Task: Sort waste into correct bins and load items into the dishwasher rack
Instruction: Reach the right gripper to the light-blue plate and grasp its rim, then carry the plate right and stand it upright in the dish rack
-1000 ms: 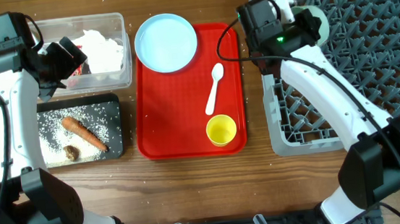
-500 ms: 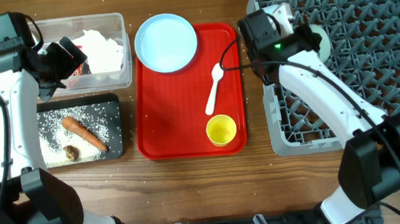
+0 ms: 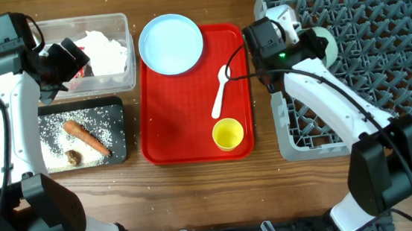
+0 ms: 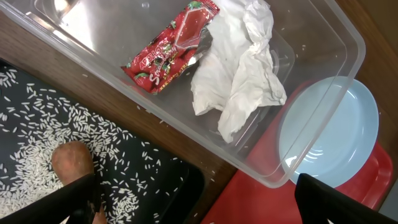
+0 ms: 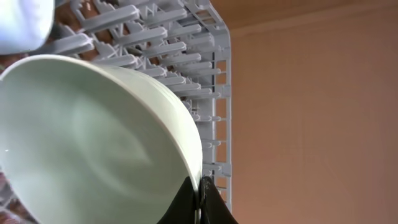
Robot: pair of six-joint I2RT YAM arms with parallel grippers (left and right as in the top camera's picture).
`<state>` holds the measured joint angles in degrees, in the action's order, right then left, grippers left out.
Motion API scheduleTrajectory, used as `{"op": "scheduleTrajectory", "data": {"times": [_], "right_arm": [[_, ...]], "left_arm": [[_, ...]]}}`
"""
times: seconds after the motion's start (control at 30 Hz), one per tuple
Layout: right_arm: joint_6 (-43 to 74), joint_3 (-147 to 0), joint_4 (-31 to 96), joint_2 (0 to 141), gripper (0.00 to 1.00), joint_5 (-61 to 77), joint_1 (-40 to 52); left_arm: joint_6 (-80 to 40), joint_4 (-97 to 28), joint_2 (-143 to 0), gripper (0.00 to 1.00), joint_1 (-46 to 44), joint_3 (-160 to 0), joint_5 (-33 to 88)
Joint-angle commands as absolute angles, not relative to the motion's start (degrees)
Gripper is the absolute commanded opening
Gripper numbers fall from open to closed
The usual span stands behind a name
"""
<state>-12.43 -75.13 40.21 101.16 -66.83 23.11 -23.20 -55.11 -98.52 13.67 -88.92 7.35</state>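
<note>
1. The right fingers [image 5: 198, 200] are clamped together on the thin rim of the mint-green bowl [image 5: 93, 143]. The bowl hangs tilted, with its hollow turned toward the wrist camera.
2. Over the last second the right arm has slid a little down in the overhead view, taking the bowl with it. The bowl is at the left side of the dishwasher rack [image 3: 380, 55], above or among the grey pegs. Whether it touches them cannot be told.
3. This looks like lining the bowl up for a slot between pegs. It has not been let go, so this loading step seems unfinished.
4. The bowl is smooth, glossy and pale mint, and its inside is clean.
5. The left fingers [image 4: 329, 200] are apart, hold nothing and have not moved. They hover by the clear tub [image 4: 311, 37], which holds the red snack wrapper [image 4: 171, 50] and the crumpled tissue [image 4: 242, 68].
6. Farther out, the black tray [image 3: 117, 131] holds rice grains, the carrot piece [image 3: 86, 137] and the brown lump [image 3: 73, 156].
7. On the red serving tray [image 3: 161, 119] on the table [image 3: 198, 198], the pale blue plate [image 3: 171, 44], white spoon [image 3: 221, 92] and yellow cup [image 3: 228, 134] are not yet loaded.
</note>
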Motion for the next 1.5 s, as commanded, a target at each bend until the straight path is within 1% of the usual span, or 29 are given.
{"op": "scheduleTrajectory", "data": {"times": [0.0,0.03,0.1,0.13,0.17,0.23,0.27,0.37,0.4,0.47,0.6,0.63,0.7,0.8,0.83,0.9,0.93,1.0,1.03,1.07,1.1,1.17,1.27,1.3,1.37,1.47], "right_arm": [[-13.6,-74.5,40.5,101.8,0.05,-65.3,26.8],[-13.6,-74.5,40.5,101.8,0.06,-65.2,27.4],[-13.6,-74.5,40.7,101.8,0.20,-64.4,29.0],[-13.6,-74.5,40.9,101.8,0.24,-64.2,29.8],[-13.5,-74.5,41.1,101.8,0.30,-64.2,30.7],[-13.5,-74.5,41.0,101.8,0.49,-64.2,32.3],[-13.5,-74.5,41.0,101.8,0.56,-64.2,32.9],[-13.5,-74.5,41.0,101.8,0.66,-61.5,34.6],[-13.5,-74.5,40.9,101.8,0.77,-60.1,34.9],[-11.3,-74.6,39.7,101.8,0.89,-58.8,35.0],[-9.8,-79.4,40.7,101.1,0.92,-48.7,35.0],[-8.8,-83.2,41.9,100.4,0.92,-41.4,35.0],[-8.8,-89.2,43.8,99.9,0.98,-30.3,34.9],[-8.8,-95.9,44.4,99.0,1.00,-9.7,34.9],[-8.9,-96.4,42.6,98.6,1.00,-0.4,34.9],[-7.2,-96.3,39.1,99.0,0.99,9.5,34.9],[-4.1,-96.3,37.4,99.3,0.99,10.4,34.9],[2.6,-96.3,33.2,100.7,0.99,6.9,34.6],[8.0,-96.3,29.0,101.6,0.92,4.4,34.3],[11.8,-96.3,26.1,102.3,0.89,2.2,34.2],[17.1,-96.3,22.0,104.0,0.86,-1.5,33.9],[21.0,-96.3,15.1,109.1,0.85,-4.6,32.8],[27.8,-96.3,13.9,116.5,0.84,-3.2,31.1],[31.1,-96.3,14.6,119.9,0.83,0.4,30.1],[34.5,-96.3,14.9,123.2,0.78,4.9,29.1],[37.0,-96.3,15.7,126.3,0.63,6.1,28.7]], "left_arm": [[-23.4,-55.1,-97.8,1.00,13.9,-89.0,7.0],[-23.4,-55.1,-97.8,1.00,13.9,-89.0,7.0],[-23.4,-55.1,-97.8,1.00,13.9,-89.0,7.0],[-23.4,-55.1,-97.8,1.00,13.9,-89.0,7.0],[-23.4,-55.1,-97.8,1.00,13.9,-89.0,7.0],[-23.4,-55.1,-97.8,1.00,13.9,-89.0,7.0],[-23.4,-55.1,-97.8,1.00,13.9,-89.0,7.0],[-23.3,-55.1,-97.8,1.00,13.9,-89.0,7.0],[-23.4,-55.1,-97.8,1.00,13.9,-89.0,7.0],[-23.4,-55.1,-97.8,1.00,13.9,-89.0,7.0],[-23.4,-55.1,-97.8,1.00,13.9,-89.0,7.0],[-23.4,-55.1,-97.8,1.00,13.9,-89.0,7.0],[-23.4,-55.1,-97.8,1.00,13.9,-89.0,7.0],[-23.4,-55.1,-97.8,1.00,13.9,-89.0,7.0],[-23.4,-55.1,-97.8,1.00,13.9,-89.0,7.0],[-23.4,-55.1,-97.8,1.00,13.9,-89.0,7.0],[-23.4,-55.1,-97.8,1.00,13.9,-89.0,7.0],[-23.4,-55.1,-97.8,1.00,13.9,-89.0,7.0],[-23.4,-55.1,-97.8,1.00,13.9,-89.0,7.0],[-23.4,-55.1,-97.8,1.00,13.9,-89.0,7.0],[-23.4,-55.1,-97.8,1.00,13.9,-89.0,7.0],[-23.4,-55.1,-97.8,1.00,13.9,-89.0,7.0],[-23.4,-55.1,-97.8,1.00,13.9,-89.0,7.0],[-23.3,-55.1,-97.8,1.00,13.9,-89.0,7.0],[-23.4,-55.1,-97.8,1.00,13.9,-89.0,7.0],[-23.4,-55.1,-97.8,1.00,13.9,-89.0,7.0]]}}
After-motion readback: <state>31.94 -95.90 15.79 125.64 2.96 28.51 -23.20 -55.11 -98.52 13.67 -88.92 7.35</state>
